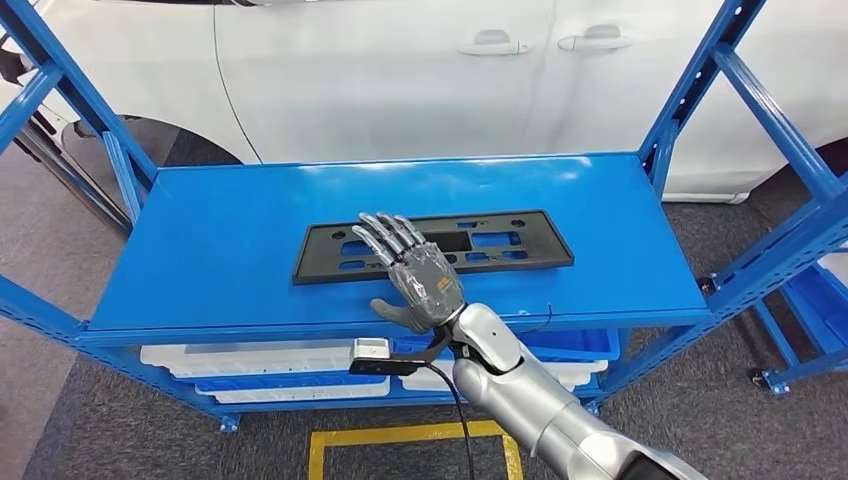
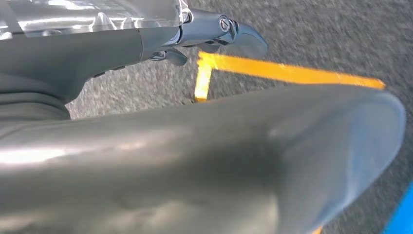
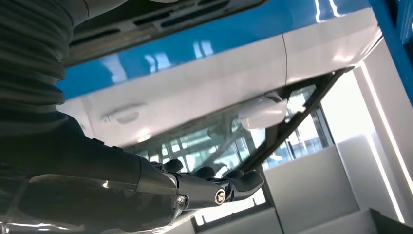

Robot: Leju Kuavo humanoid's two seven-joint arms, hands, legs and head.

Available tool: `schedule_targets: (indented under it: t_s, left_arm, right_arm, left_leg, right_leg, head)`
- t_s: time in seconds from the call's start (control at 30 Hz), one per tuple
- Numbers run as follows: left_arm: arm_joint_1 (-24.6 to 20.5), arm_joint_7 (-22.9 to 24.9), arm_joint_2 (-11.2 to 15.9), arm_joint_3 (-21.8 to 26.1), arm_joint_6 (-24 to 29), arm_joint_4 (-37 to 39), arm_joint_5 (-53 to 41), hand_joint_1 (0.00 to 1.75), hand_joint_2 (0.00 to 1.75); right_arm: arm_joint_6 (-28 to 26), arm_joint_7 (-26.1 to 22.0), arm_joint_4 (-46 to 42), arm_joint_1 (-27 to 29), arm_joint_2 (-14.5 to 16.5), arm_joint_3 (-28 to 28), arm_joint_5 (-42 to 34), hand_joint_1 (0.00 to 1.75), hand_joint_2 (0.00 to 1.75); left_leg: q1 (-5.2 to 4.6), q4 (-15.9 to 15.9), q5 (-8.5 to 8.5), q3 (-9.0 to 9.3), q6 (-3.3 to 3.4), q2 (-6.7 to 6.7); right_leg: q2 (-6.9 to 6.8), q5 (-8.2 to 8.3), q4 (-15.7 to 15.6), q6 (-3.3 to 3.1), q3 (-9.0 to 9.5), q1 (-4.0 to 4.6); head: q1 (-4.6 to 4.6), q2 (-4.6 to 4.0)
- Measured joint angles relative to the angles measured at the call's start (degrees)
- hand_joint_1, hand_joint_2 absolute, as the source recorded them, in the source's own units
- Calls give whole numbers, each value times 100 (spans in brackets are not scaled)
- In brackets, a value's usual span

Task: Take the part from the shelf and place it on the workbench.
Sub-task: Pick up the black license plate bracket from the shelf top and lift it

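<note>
Head view is taken as the main guide, and the blue shelf (image 1: 230,240) is used as the landmark. At the near edge of the shelf the right arm is seen to come up from below, and the right hand (image 1: 412,268) is stretched forward over the top board with its fingers (image 1: 385,232) extended and a little spread, holding nothing. The part (image 1: 500,245), a flat black plate with several cut-outs, is laid on the middle of the shelf board. Its long axis is set along the length of the shelf, so it is crossed by the line of the fingers. The fingertips are seen over the left part of its far edge, but contact cannot be told. The greater length of the part is found toward the right end of the shelf from the hand. The left hand (image 2: 214,29) is seen in the left wrist view above grey floor with a yellow line, away from the shelf board; whether its fingers are curled cannot be told. Therefore the right hand is judged the nearer one for the grasp. Behind the shelf a white car (image 1: 420,70) is parked.
</note>
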Motion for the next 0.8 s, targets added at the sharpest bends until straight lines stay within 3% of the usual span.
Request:
schedule_targets:
  t_s: [0.1, 0.13, 0.17, 0.23, 0.3, 0.33, 0.47, 0.5, 0.57, 0.63, 0.67, 0.7, 0.73, 0.8]
  left_arm:
    - [3, 1, -3, -3, 7, 2, -20, 0, 0]
    - [7, 7, -4, -5, 19, 2, -31, 0, 0]
    - [11, 14, -3, -7, 33, 2, -38, 0, 0]
    - [11, 27, 1, -10, 61, 1, -48, 0, 0]
    - [-1, 35, 6, -14, 72, 1, -68, 0, 0]
    - [-5, 38, 7, -19, 74, 2, -82, 0, 0]
    - [4, 41, -2, -45, 74, 2, -112, 0, 0]
    - [-2, 41, -5, -57, 74, 2, -119, 0, 0]
    - [-15, 45, -4, -82, 76, 2, -134, 0, 0]
    - [-15, 47, -2, -93, 82, 2, -150, 0, 0]
    - [-12, 47, -2, -97, 85, 2, -157, 0, 0]
    - [-9, 47, -2, -103, 86, 2, -163, 0, 0]
    - [-9, 46, -4, -108, 87, 3, -167, 0, 0]
    - [-12, 42, -10, -115, 87, 3, -173, 0, 0]
  right_arm:
    - [-176, 102, 293, -32, 128, 263, 305, 0, 175]
    - [-203, 116, 394, -31, 161, 342, 365, 0, 175]
    - [-227, 126, 491, -32, 197, 411, 408, 0, 175]
    - [-273, 136, 654, -47, 275, 516, 452, 0, 175]
    - [-314, 152, 796, -89, 354, 598, 473, 0, 175]
    - [-333, 169, 865, -110, 383, 632, 486, 0, 175]
    - [-405, 244, 1072, -180, 465, 715, 518, 0, 175]
    - [-422, 264, 1113, -201, 475, 732, 521, 0, 175]
    - [-447, 299, 1199, -223, 483, 765, 520, 0, 175]
    - [-470, 323, 1299, -219, 483, 792, 516, 0, 175]
    - [-484, 334, 1343, -219, 485, 798, 514, 0, 175]
    - [-498, 352, 1379, -227, 490, 803, 516, 0, 175]
    - [-508, 384, 1408, -245, 501, 805, 525, 0, 175]
    - [-517, 481, 1457, -301, 536, 805, 572, 0, 175]
  left_leg:
    - [14, 1031, -407, -622, -64, 1]
    - [15, 1163, -411, -754, -72, 1]
    - [16, 1088, -296, -784, -75, 2]
    - [15, 372, 208, -547, -49, 5]
    - [-4, -302, 494, -285, 9, 8]
    - [-14, -444, 534, -232, 46, 8]
    - [14, -505, 576, -200, 165, 8]
    - [30, -522, 583, -190, 189, 13]
    - [31, -525, 575, -185, 215, 18]
    - [28, -520, 563, -182, 222, 15]
    - [28, -517, 555, -175, 221, 11]
    - [28, -513, 545, -164, 214, 6]
    - [27, -509, 533, -149, 202, 1]
    - [11, -495, 505, -132, 160, -2]
  right_leg:
    - [-1, -62, -1, -48, 67, 9]
    - [2, -83, 2, -50, 88, 12]
    - [8, -106, 8, -46, 115, 13]
    - [17, -162, 21, -25, 185, 13]
    - [22, -212, 47, 17, 217, 30]
    - [23, -230, 57, 44, 213, 39]
    - [17, -350, 173, 162, 167, 51]
    - [14, -478, 381, 193, 73, 43]
    - [4, -844, 1140, 243, -305, 9]
    - [1, -1007, 1763, 267, -655, -15]
    - [1, -916, 1756, 265, -680, -19]
    - [1, -726, 1506, 252, -584, -21]
    - [0, -484, 1066, 227, -385, -18]
    - [-2, -186, 306, 176, -35, 9]
  head:
    - [-15, -1]
    - [-15, -1]
    - [-16, -1]
    - [-16, -1]
    - [-15, -1]
    - [-15, -1]
    - [-5, -1]
    - [8, -1]
    - [33, -1]
    - [36, -1]
    - [37, -1]
    - [37, -1]
    - [38, -1]
    - [35, -1]
